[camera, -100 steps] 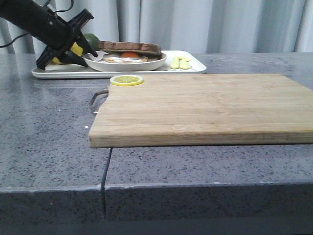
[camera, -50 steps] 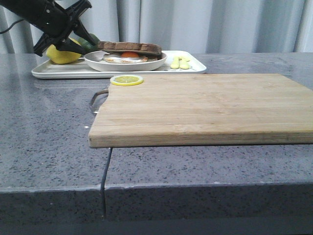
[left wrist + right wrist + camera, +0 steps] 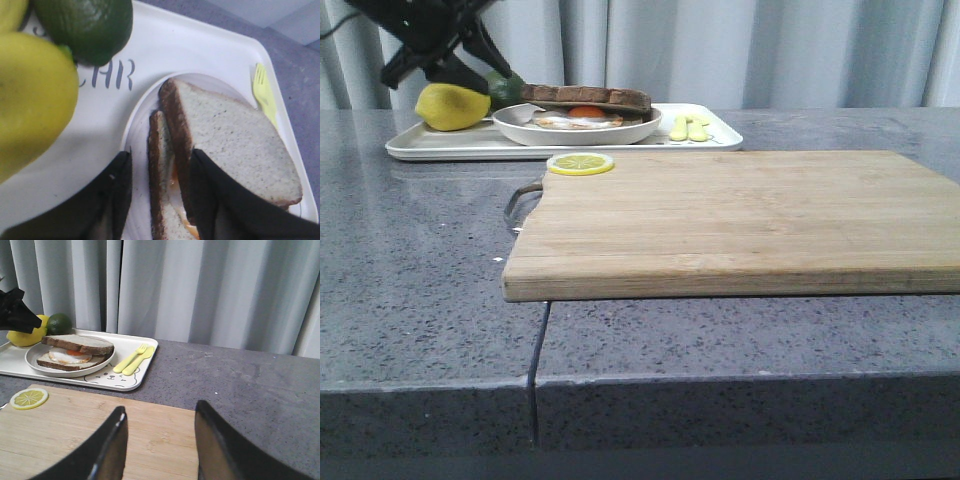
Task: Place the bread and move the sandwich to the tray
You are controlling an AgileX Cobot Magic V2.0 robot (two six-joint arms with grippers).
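Observation:
The sandwich [image 3: 585, 105] lies on a round white plate [image 3: 520, 125] on the white tray [image 3: 715, 135] at the back left. Its top is the pale bread [image 3: 230, 135] with a dark crust, over the egg and the lower slice. My left gripper [image 3: 445, 70] is open and empty, raised above the tray's left end, up and left of the plate. In the left wrist view its fingertips [image 3: 125, 160] frame the sandwich's near edge without touching it. My right gripper [image 3: 160, 410] is open and empty above the wooden cutting board [image 3: 65, 430]; the front view does not show it.
A lemon [image 3: 452, 106] and a green avocado [image 3: 505, 85] sit on the tray's left end. A yellow fork and knife [image 3: 688, 128] lie on its right end. A lemon slice [image 3: 580, 163] rests on the cutting board's [image 3: 740, 215] far left corner. Grey curtains hang behind.
My left gripper has risen up and slightly left from beside the plate's left rim, uncovering the lemon. The sandwich, plate and tray have not moved.

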